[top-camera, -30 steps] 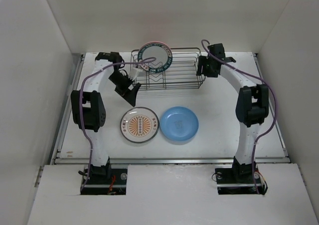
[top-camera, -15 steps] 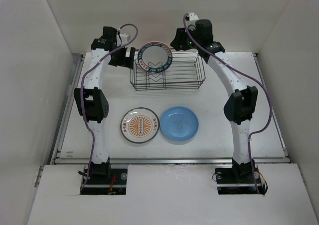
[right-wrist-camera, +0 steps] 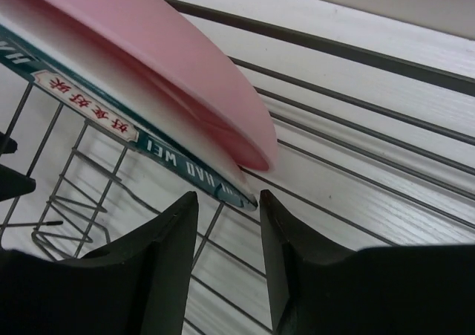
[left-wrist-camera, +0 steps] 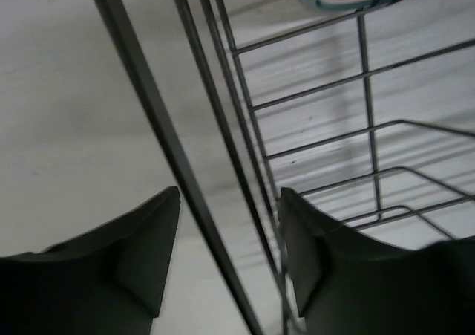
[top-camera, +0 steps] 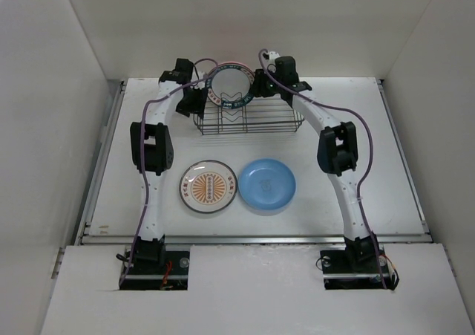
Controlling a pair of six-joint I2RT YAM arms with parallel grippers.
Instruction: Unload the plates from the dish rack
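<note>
The dish rack [top-camera: 252, 116] stands at the back of the table. In it the white plate with the dark green rim [top-camera: 230, 85] stands upright, with the pink plate [top-camera: 225, 64] right behind it. The orange-patterned plate [top-camera: 208, 186] and the light blue plate [top-camera: 266, 183] lie flat on the table in front. My left gripper [top-camera: 194, 101] is open at the rack's left end, its fingers astride the rack's top wire [left-wrist-camera: 167, 145]. My right gripper [right-wrist-camera: 228, 201] is open, with the green-rimmed plate's edge [right-wrist-camera: 185, 164] just at its fingertips and the pink plate [right-wrist-camera: 171, 60] behind. The white plate with the dark ring and drawing is out of view.
White walls close in the table [top-camera: 349, 194] on the left, right and back. The rack's upright wire dividers [left-wrist-camera: 367, 112] stand to the right of my left gripper. A metal rail [top-camera: 252, 238] runs along the table's near edge.
Both arms have swung in to the rack. My left gripper came down from beside the rack to its left end. My right gripper moved from the rack's right end to the plates' right edge.
</note>
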